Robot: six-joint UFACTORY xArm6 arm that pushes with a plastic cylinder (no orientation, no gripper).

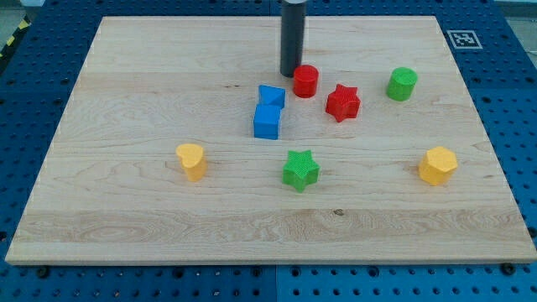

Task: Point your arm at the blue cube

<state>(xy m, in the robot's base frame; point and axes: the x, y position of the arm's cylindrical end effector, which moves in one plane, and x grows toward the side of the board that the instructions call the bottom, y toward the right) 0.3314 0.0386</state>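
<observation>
Overhead and slightly angled, the single camera view shows a pale wooden tabletop [126, 210] resting on a blue perforated base [25, 126]. A straight dark rod [293, 33] comes down from the view's top, just right of centre. The arm carries no fingers at all, so nothing is gripped or held; the rod simply ends in my tip [290, 75], which meets the tabletop in the upper middle of the board.

Just beside the tip, on its right, stands a red cylinder [305, 80], so close that contact cannot be ruled out. Below and a little left of the tip lie two blue blocks, one behind the other and touching or nearly so. The upper one is a blue block [271, 96] of an angular shape that cannot be made out. The lower one is the blue cube [267, 122], near the middle of the board, apart from the tip with the other blue block between them.

A red star [342, 102] sits right of the red cylinder, and a green cylinder [402, 84] further right. A green star [300, 170] lies below the blue cube. A yellow heart-shaped block [191, 160] sits toward the view's left, and a yellow hexagonal block [438, 164] toward the right. A black-and-white marker [462, 38] is at the top right corner.
</observation>
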